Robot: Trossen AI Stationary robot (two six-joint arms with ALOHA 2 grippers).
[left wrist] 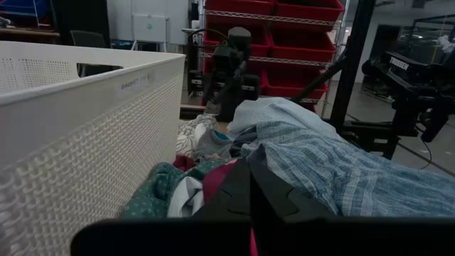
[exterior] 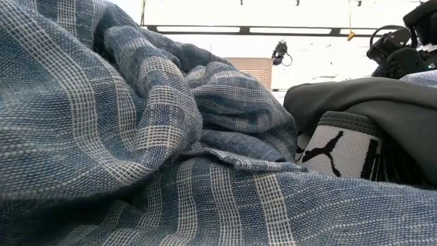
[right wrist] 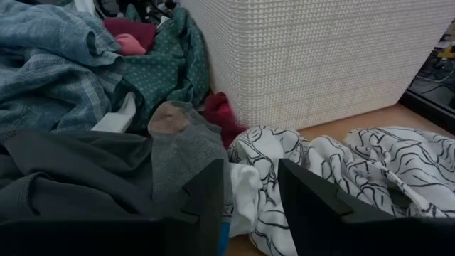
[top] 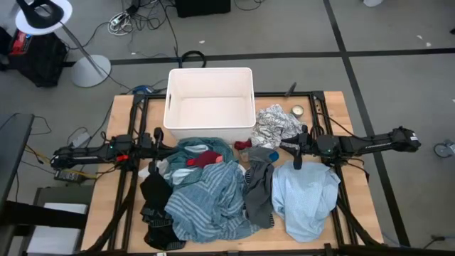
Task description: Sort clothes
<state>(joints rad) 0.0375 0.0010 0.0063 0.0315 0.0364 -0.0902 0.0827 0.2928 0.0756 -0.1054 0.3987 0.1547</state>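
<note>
A pile of clothes lies on the table in front of the white tub [top: 210,103]. It holds a blue-striped garment [top: 206,203], a light blue one [top: 306,195], a grey one [top: 259,185], a teal one [top: 193,148], a red one [top: 206,158], a black one [top: 155,193] and a white-grey patterned one [top: 274,124]. My left gripper [top: 158,142] is shut, low over the red and teal cloth [left wrist: 213,178] beside the tub's wall. My right gripper [top: 297,158] is open. Its fingers stand on either side of a white bit of cloth [right wrist: 249,185], between a grey sock [right wrist: 181,142] and the patterned garment [right wrist: 341,163].
The blue-striped cloth [exterior: 136,137] fills the low view, with a grey garment's printed waistband [exterior: 341,147] beside it. A small round tin [top: 297,110] sits on the table at the far right. Black frame rails [top: 323,107] run along the table's sides.
</note>
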